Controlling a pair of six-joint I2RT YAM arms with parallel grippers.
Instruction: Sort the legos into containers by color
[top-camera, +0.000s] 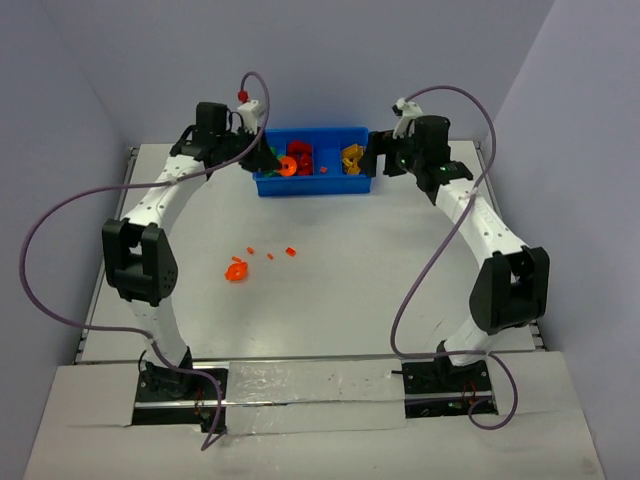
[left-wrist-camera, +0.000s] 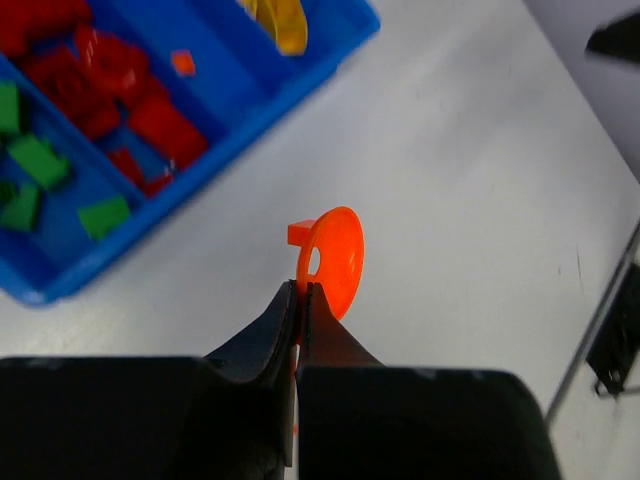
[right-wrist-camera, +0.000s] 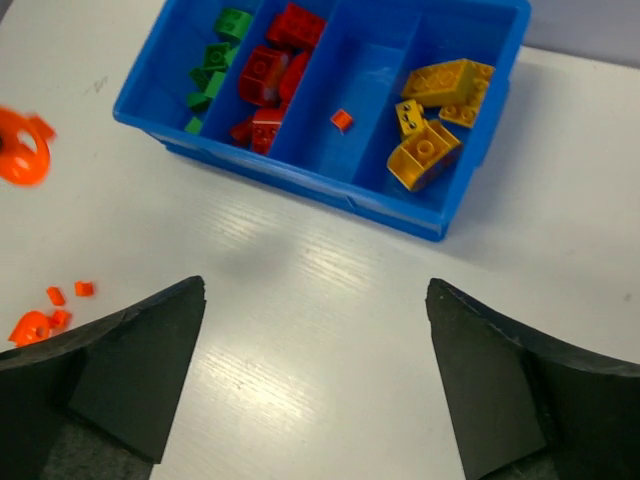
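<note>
Left wrist view first: pinching the thin edge of an orange ring-shaped lego (left-wrist-camera: 335, 262) with the left gripper (left-wrist-camera: 300, 295), clamped hard, no daylight between the tips. Holding that ring upright just outside the long wall of the blue tray (left-wrist-camera: 250, 112), over the white table (left-wrist-camera: 480, 200), close to the tray's green-and-red end. Inside the tray, taking in green legos (left-wrist-camera: 40, 160) in the end compartment, red legos (left-wrist-camera: 120, 90) in the next, one small orange lego (left-wrist-camera: 182, 62) alone in the third, and a sliver of yellow legos (left-wrist-camera: 285, 25) in the last.

Over to the right wrist view: spread wide with the right gripper (right-wrist-camera: 315, 290), nothing between the fingers (right-wrist-camera: 140, 370), hanging on the near side of the tray, clear of its wall. Same order across the tray from here: green, red, lone orange, yellow. Off the tray's green end, catching the ring again, blurred.

Up to the top external view: finding the left gripper at the tray's left front corner and the right gripper beside the tray's right end. Spotting loose orange legos (top-camera: 237, 270) on the table well in front of the tray, toward its left side: one bigger piece with a few small bits nearby.
</note>
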